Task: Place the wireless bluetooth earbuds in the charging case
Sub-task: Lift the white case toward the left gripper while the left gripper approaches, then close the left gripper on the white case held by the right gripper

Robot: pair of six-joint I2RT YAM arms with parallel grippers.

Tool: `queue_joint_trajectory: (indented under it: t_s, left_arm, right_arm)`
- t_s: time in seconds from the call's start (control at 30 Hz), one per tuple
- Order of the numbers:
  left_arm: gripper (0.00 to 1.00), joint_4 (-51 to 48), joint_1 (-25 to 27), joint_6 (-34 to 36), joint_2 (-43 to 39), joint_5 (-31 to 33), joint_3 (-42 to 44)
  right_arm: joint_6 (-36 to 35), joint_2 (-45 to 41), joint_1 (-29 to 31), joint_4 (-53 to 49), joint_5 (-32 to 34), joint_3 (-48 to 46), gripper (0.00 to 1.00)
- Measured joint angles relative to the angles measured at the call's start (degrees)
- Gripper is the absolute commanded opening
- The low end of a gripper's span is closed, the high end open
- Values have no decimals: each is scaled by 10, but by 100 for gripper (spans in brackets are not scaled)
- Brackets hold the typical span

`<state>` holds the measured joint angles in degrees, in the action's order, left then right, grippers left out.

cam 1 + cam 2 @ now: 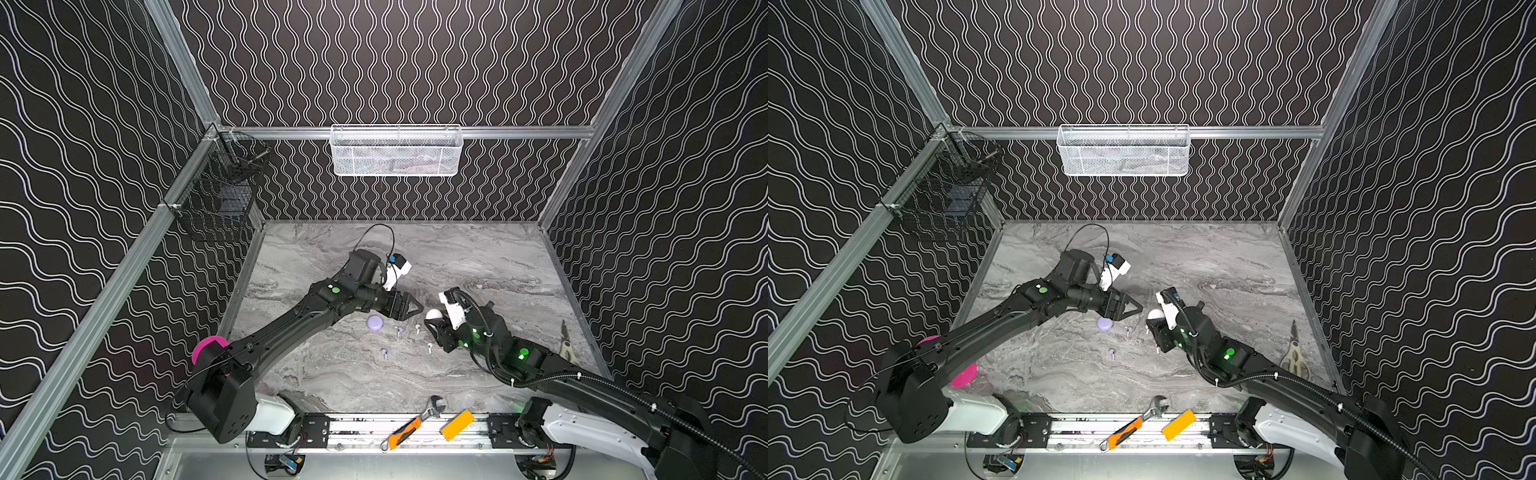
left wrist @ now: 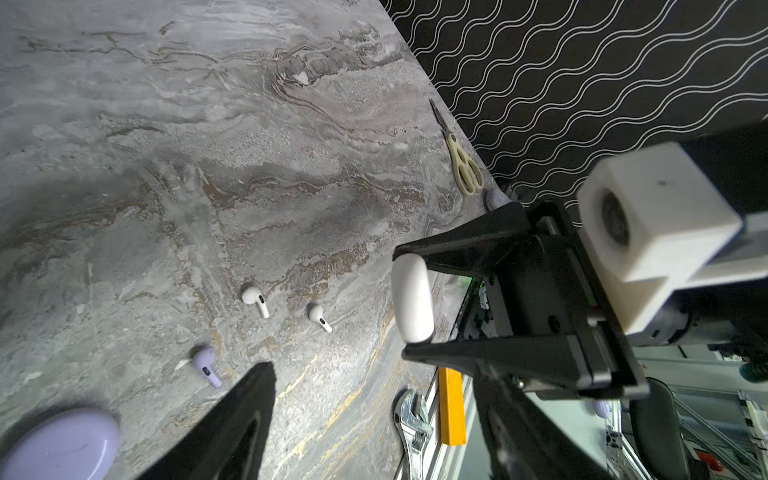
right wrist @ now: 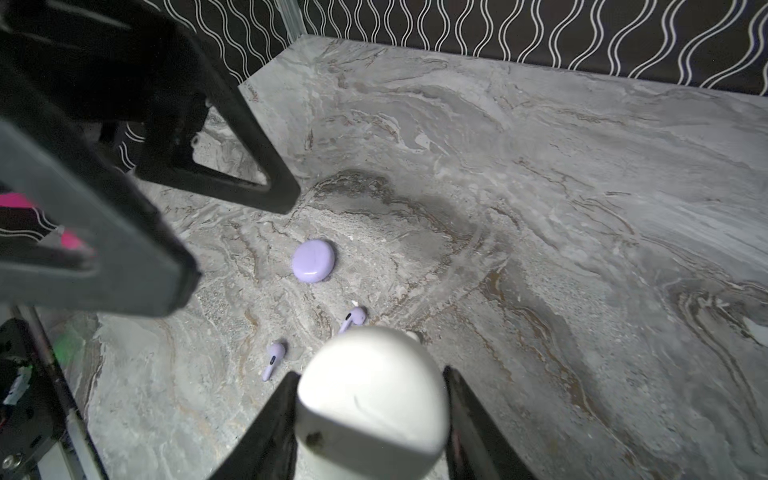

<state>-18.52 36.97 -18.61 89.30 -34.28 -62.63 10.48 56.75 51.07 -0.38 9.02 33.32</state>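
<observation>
My right gripper (image 3: 370, 373) is shut on the white round charging case (image 3: 370, 399), holding it well above the table; the case also shows in both top views (image 1: 433, 313) (image 1: 1155, 314) and in the left wrist view (image 2: 411, 299). My left gripper (image 1: 417, 309) (image 2: 374, 374) hovers open and empty just left of that case. A closed lavender case (image 1: 375, 323) (image 3: 313, 261) lies on the marble below it. Two lavender earbuds (image 1: 400, 331) (image 1: 384, 353) and two white earbuds (image 1: 417, 328) (image 1: 430, 347) lie loose on the table between the arms.
Scissors (image 1: 565, 345) lie by the right wall. An orange-handled wrench (image 1: 432, 409) and a yellow block (image 1: 457, 424) rest at the front rail. A pink object (image 1: 208, 347) sits front left. Wire baskets (image 1: 397, 151) (image 1: 220, 187) hang on the walls.
</observation>
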Motion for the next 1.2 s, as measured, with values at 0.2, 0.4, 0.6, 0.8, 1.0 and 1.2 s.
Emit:
queue_joint_trajectory:
  t_s: [0.2, 0.4, 0.6, 0.8, 1.0, 1.2]
  left_arm:
    - [78, -9, 0, 8, 5, -15, -8]
    - [78, -9, 0, 8, 11, -29, -8]
    - [77, -9, 0, 8, 11, -35, 1]
    - [70, -8, 0, 8, 11, -42, 4]
    - [60, -9, 0, 8, 3, -53, 8]
    - [57, -6, -2, 8, -6, -65, 17]
  right_arm:
    - [-14, 19, 20, 10, 12, 18, 29]
    - [-22, 33, 36, 22, 12, 36, 29]
    - [-30, 51, 51, 24, 11, 56, 28]
    - [-36, 64, 62, 25, 12, 66, 28]
    - [-40, 77, 70, 27, 12, 75, 27]
    - [-50, 80, 73, 26, 12, 81, 27]
